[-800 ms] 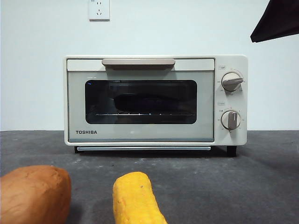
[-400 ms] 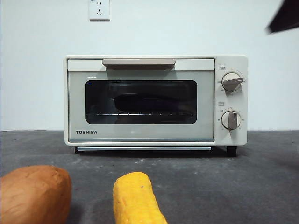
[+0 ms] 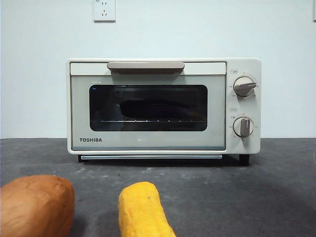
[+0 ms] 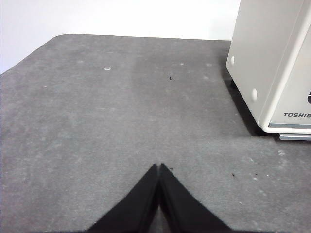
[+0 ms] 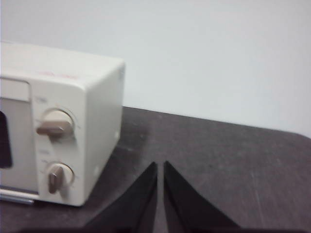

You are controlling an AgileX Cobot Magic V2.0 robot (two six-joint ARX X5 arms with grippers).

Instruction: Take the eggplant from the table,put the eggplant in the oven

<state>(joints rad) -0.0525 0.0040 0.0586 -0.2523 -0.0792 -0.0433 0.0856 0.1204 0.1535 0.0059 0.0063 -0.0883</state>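
The cream-white oven [image 3: 164, 106] stands on the dark grey table [image 3: 247, 197] with its glass door closed. Through the glass the dark eggplant [image 3: 153, 108] lies on the wire rack, dim and only partly readable. My left gripper [image 4: 159, 167] is shut and holds nothing, low over the table beside the oven's [image 4: 277, 63] left side. My right gripper [image 5: 160, 166] is shut too, with nothing in it, near the oven's [image 5: 63, 121] knob side. Neither gripper shows in the front view.
An orange-brown sweet potato [image 3: 34, 205] and a yellow corn-like cob [image 3: 142, 210] lie at the table's front edge. A white wall with a socket [image 3: 104, 10] stands behind the oven.
The black arm tip at the top right corner of the front view has drawn up and out of the picture. The oven and vegetables have not moved.
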